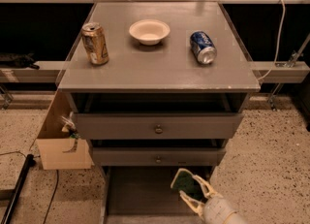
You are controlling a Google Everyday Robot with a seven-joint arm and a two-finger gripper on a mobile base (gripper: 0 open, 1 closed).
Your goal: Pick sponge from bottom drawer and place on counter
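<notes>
Down at the bottom right, the robot's pale hand [190, 188] is raised above the bottom drawer [138, 191]. Its two fingers [193, 205] are closed onto the sponge [184, 183], one on each side, so the hand has hold of it. The sponge is dark green with a pale edge. It is tipped up on its side, over the right part of the drawer, near the back. It is lifted clear of the drawer floor. The bottom drawer is pulled out and looks like a flat grey tray.

Just above it is the middle drawer [157, 156] with a small round knob. Above that is the top drawer [157, 126], which has a knob too and sticks out a bit more.

To the left of the drawers a brown cardboard box [60, 145] sits on the speckled floor [271, 160], just beside the cabinet. A black pole [17, 194] lies on the floor further left.

Up on the grey worktop [160, 68] there are three things, well apart from each other. A gold can [95, 43] stands upright on the left. A white bowl [149, 31] sits in the middle, a little further back. A blue can [203, 47] lies on its side on the right.

Behind the worktop a white cord [278, 29] hangs down on the right.
</notes>
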